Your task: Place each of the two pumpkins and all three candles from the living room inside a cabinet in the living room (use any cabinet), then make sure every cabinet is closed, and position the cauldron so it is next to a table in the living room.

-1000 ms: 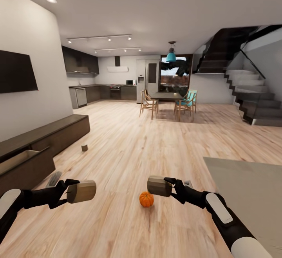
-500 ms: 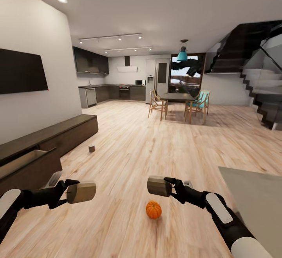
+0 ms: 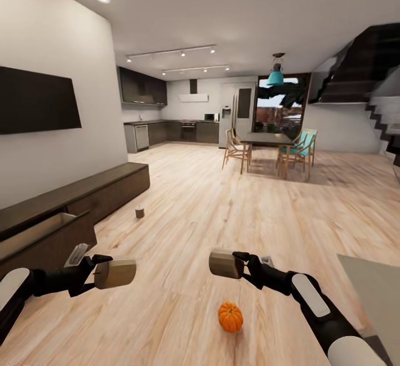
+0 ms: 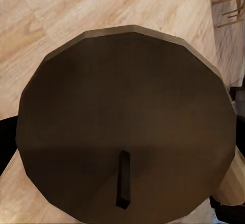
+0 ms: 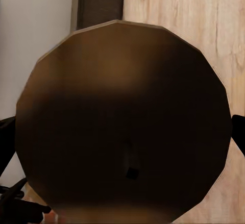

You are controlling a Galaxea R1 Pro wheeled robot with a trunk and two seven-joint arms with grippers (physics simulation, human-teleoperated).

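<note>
My left gripper (image 3: 103,273) and right gripper (image 3: 236,264) each pinch a stiff, light-looking candle sideways, the cabinet's open drawer (image 3: 39,232) lies near left, and a pumpkin (image 3: 230,316) sits on the floor near right.

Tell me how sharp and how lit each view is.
Head view: sharp and evenly lit, wide-angle stretch at the edges, soft shadow under the pumpkin. Left wrist view: candle close up, dim and soft. Right wrist view: other candle blurred, darker across its middle.
</note>
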